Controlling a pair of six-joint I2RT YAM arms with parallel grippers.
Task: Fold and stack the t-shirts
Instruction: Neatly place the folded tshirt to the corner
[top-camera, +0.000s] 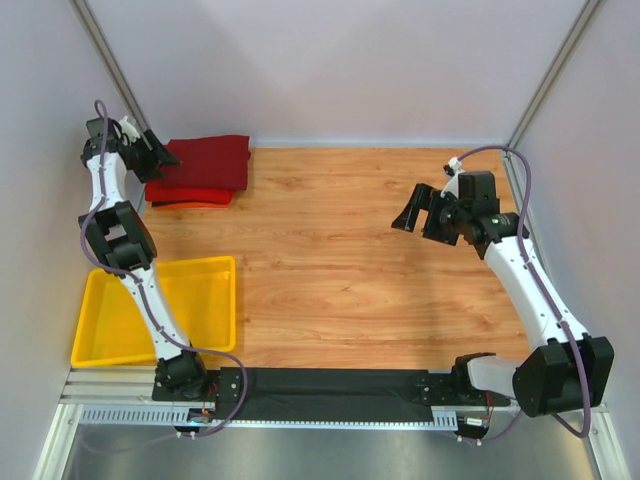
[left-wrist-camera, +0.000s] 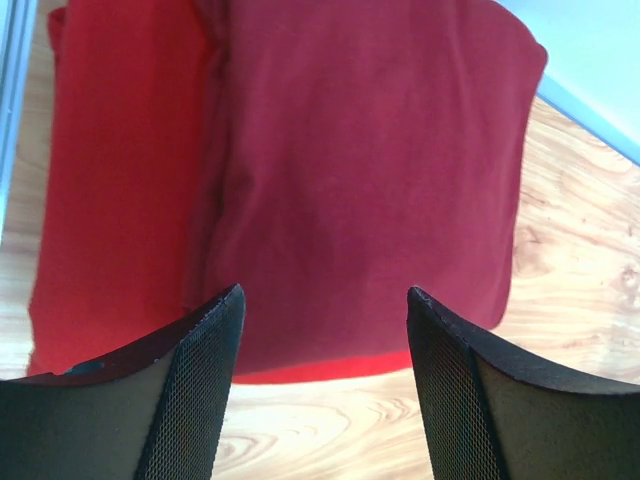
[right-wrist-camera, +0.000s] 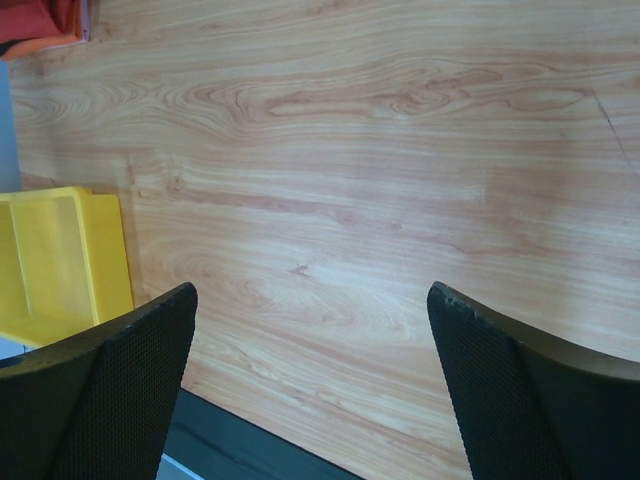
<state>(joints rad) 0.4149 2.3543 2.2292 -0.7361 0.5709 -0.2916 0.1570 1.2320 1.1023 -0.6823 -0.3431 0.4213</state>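
Several folded t-shirts lie stacked in the table's far left corner. The dark maroon t-shirt (top-camera: 210, 160) (left-wrist-camera: 370, 170) rests on top of the brighter red t-shirt (top-camera: 190, 196) (left-wrist-camera: 110, 200), whose edge sticks out on the near side. My left gripper (top-camera: 160, 152) (left-wrist-camera: 325, 305) hangs open just above the stack's left end, with nothing between its fingers. My right gripper (top-camera: 415, 215) (right-wrist-camera: 312, 300) is open and empty, held over bare wood right of the middle. A corner of the stack (right-wrist-camera: 35, 20) shows in the right wrist view.
A yellow plastic tray (top-camera: 205, 300) (right-wrist-camera: 60, 260) sits at the near left, with the left arm reaching over it. Grey walls close the table at the back and on both sides. A black strip (top-camera: 330, 385) runs along the near edge.
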